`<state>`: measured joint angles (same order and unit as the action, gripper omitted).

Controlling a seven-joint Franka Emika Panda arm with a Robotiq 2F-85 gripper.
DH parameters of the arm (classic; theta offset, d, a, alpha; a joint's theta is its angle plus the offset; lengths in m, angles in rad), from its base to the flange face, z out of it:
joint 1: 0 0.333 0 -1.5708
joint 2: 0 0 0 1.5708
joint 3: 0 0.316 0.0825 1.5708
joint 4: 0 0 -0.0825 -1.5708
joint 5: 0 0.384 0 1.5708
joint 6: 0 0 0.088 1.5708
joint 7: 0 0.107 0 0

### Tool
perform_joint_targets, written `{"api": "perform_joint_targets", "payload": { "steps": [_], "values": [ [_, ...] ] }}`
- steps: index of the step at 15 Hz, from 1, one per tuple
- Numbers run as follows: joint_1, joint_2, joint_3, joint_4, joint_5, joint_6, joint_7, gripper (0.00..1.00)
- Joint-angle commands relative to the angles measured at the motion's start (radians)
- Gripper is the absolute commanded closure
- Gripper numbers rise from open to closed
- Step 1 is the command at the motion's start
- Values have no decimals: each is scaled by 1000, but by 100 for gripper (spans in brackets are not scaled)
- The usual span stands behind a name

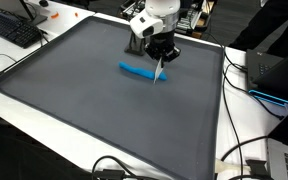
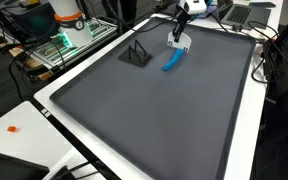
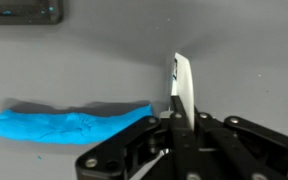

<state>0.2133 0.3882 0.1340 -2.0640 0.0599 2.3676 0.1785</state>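
Three views are catalogued in turn.

1. Exterior view: the gripper (image 1: pixel 161 62) is seen clamped on a slim white piece (image 1: pixel 158 72), which is held upright over the grey mat (image 1: pixel 94 120). A blue roll of modelling dough (image 1: pixel 136 70) is laid at nine o'clock, with its end just beside the piece's tip. A black stand (image 1: pixel 136 44) is placed at eleven o'clock.
2. Exterior view: the dough (image 2: pixel 171 62) is found at six o'clock of the gripper (image 2: pixel 179 35), and the stand (image 2: pixel 135 55) at eight.
3. Wrist view: the white piece (image 3: pixel 183 85) is pinched between narrow jaws. Contact with the dough (image 3: pixel 69 122), at nine o'clock, cannot be told.

Handling, as judged: the pinch is best kept firm and the piece upright, so that slipping or snagging on the dough is avoided.
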Motion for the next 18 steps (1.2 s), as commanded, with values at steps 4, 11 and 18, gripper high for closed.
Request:
{"api": "perform_joint_targets", "payload": {
  "steps": [4, 11, 18],
  "values": [
    [-19, -54, 20, -46, 31, 7, -47, 99],
    [-17, -90, -8, -25, -31, -3, -37, 99],
    [-26, -67, -30, 3, -87, -4, -40, 99]
  ]
}}
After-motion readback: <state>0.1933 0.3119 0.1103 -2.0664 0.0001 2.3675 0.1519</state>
